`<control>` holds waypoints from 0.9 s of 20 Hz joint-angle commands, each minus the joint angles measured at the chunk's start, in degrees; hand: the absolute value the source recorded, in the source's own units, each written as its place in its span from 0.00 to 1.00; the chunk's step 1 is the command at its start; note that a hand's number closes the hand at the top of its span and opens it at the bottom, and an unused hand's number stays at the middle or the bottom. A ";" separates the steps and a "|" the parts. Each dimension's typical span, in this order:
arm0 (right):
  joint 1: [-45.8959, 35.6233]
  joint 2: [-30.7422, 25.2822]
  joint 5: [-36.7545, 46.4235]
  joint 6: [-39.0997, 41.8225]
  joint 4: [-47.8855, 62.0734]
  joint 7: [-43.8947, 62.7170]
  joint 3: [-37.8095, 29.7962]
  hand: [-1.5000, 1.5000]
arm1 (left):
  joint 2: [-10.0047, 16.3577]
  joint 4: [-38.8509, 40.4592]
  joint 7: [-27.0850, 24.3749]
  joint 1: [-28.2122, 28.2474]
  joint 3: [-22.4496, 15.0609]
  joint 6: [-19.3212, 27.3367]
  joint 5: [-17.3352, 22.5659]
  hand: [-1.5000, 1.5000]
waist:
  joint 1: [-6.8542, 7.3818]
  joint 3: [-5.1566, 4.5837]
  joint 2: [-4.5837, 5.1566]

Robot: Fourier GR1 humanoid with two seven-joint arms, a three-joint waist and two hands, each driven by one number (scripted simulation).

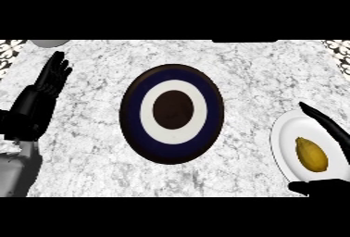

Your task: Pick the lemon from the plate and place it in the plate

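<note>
The right robot hand (328,125) is open, its straight fingers and thumb spread either side of the yellow oval lemon (311,155), which lies between them on the round white plate (282,139). Left of that hand, a round dark-rimmed plate with blue and white rings (137,92) sits on the grey marbled worktop (259,69). Beyond it, the left robot hand (41,92) rests open, fingers up.

I'm looking down on a kitchen, I'd say: a grey-veined marble tabletop (259,69) carries tableware and food, a dark blue-and-white ringed plate (172,113) to the left of my right hand (329,126), and a white plate (282,139) with a lemon (311,155) on it right at that hand.
</note>
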 commanded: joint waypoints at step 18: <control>-9.07 -15.54 11.35 26.21 -2.86 39.71 4.93 0.00 | -1.61 -0.57 2.13 -1.64 1.14 -2.96 -0.44 0.50 | 1.57 0.17 0.40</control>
